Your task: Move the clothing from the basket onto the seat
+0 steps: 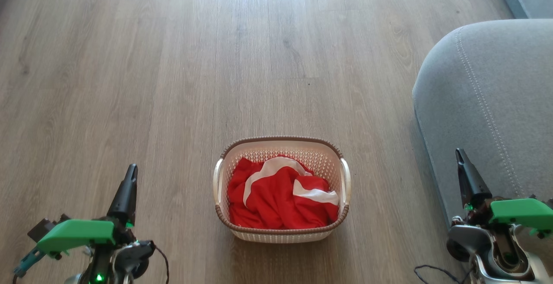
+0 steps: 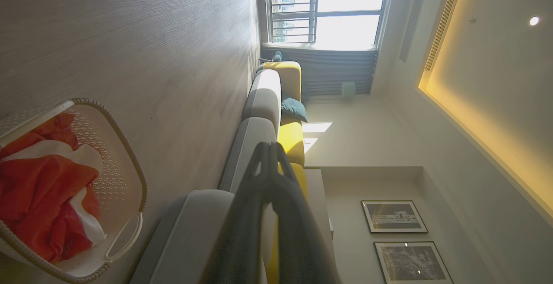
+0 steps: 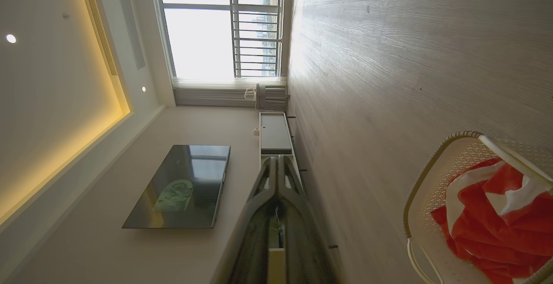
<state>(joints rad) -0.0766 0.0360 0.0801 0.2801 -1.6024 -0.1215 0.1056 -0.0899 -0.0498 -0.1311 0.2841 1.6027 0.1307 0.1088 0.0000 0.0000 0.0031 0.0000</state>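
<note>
We look down on a pale wooden floor [image 1: 259, 59] that spreads across most of the head view, its planks running from six o'clock towards twelve. At three o'clock of that view stands the seat [image 1: 497, 94], a big grey cushion with a rounded corner and a line of stitching running down it. In the right wrist view a dark television [image 3: 181, 186] hangs on a cream wall, at nine o'clock from that arm's own tip. The basket [image 1: 281, 138] sits on the floor at six o'clock from the middle of the head view. It is cream-white and perforated with a brown rim, and it stands well apart from the seat, which lies at three o'clock from it. The clothing [image 1: 276, 202] is inside the basket, a crumpled bright red heap with white bands across its top, and it lies below the rim. The left gripper [image 1: 131, 170] is at eight o'clock of the head view, pointing towards twelve, with its jaws clenched tight on nothing and well apart from the basket. The right gripper [image 1: 459, 154] is at four o'clock, also clenched on nothing. Its dark tip shows against the seat's grey side, and we cannot tell whether it touches the fabric.
</note>
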